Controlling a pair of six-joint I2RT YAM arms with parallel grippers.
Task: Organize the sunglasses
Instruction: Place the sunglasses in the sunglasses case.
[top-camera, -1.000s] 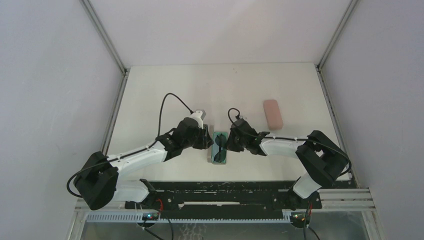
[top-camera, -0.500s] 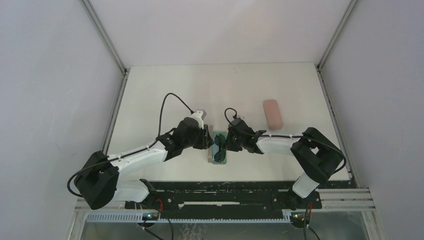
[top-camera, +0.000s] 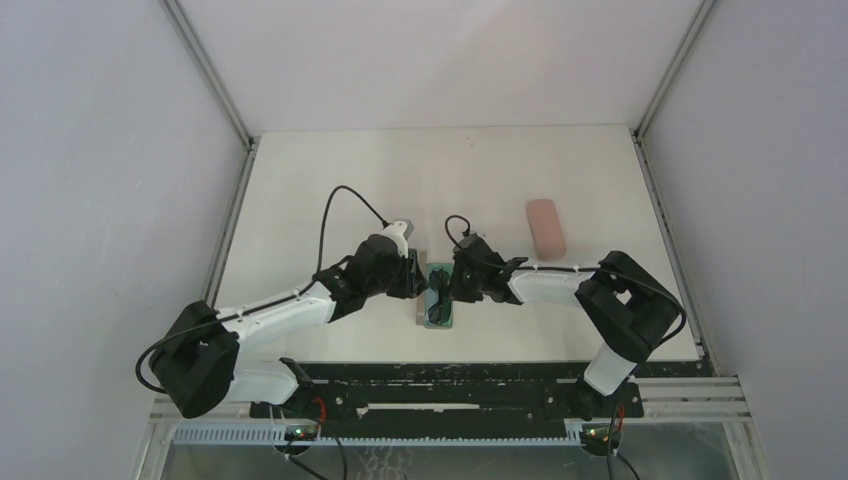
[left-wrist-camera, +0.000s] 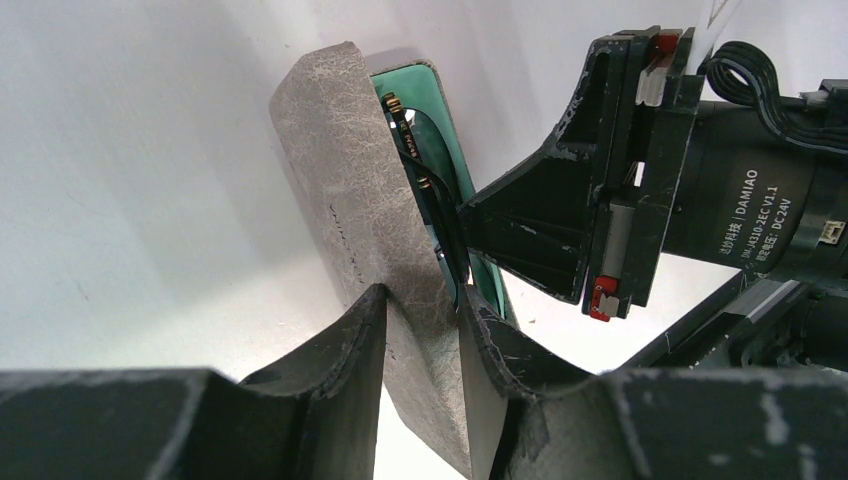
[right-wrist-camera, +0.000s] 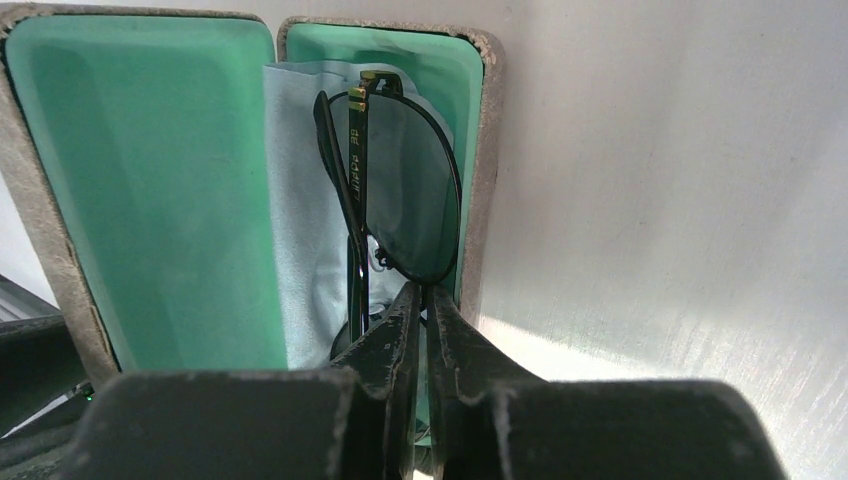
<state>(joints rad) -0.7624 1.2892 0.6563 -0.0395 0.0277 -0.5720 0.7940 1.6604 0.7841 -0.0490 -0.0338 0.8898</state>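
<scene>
1. Sunglasses (right-wrist-camera: 400, 190) with a thin black wire frame and dark rounded lenses lie folded in the tray of an open grey-brown oblong case (right-wrist-camera: 140, 180). The case sits close to the near edge of the white worktop (top-camera: 330, 180), about midway between its left and right edges.
2. The right gripper (right-wrist-camera: 422, 292) has its fingers pressed almost together at the lower lens rim. From where I stand it looks to be pinching the wire there, most likely to seat the sunglasses squarely in the tray.
3. The left gripper (left-wrist-camera: 420, 300) pinches the case's lid by its edge and holds it up and back. I'd say that keeps the lid from dropping onto the other arm's fingers.
4. A light blue cloth (right-wrist-camera: 300, 220), soft and creased, lies under the frame, presumably to cushion the lenses.
5. The case has a rough, fibrous outer skin like pressed felt, with rounded corners. Its mint-green lining is smooth and matte.
6. The lenses are glossy and translucent, and small gold hinge fittings show at the temples.
7. A pink oblong case (top-camera: 546, 228) lies shut, well apart, toward the right edge and further back.
</scene>
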